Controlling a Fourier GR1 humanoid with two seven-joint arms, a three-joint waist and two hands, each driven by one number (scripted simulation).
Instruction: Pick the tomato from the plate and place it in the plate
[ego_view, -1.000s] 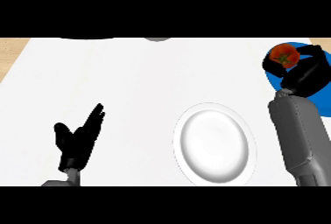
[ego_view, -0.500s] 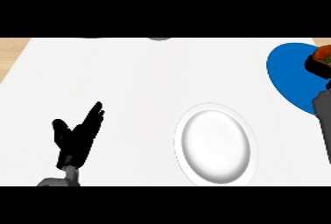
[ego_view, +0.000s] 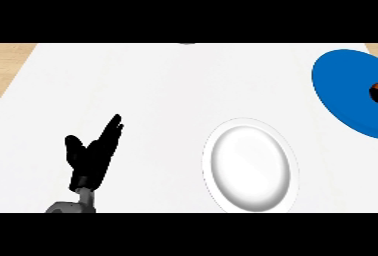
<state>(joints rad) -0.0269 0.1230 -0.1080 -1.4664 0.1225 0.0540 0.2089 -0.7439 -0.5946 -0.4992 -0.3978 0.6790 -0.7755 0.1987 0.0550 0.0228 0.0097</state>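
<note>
- Two plates are seen on the white counter (ego_view: 148, 90): a white plate (ego_view: 249, 167) at lower centre-right, a blue plate (ego_view: 343, 85) cut by the right edge, well apart
- Tomato located?
- Only a red-orange sliver of the tomato (ego_view: 374, 93) is shown at the right edge of the frame, over the blue plate; resting or lifted cannot be told
- Hands?
- Left hand (ego_view: 92, 157) is seen at lower left, resting open, fingers straight and pointed up, thumb spread wide, nothing held. Right hand is almost wholly outside the frame, so its state cannot be told
</note>
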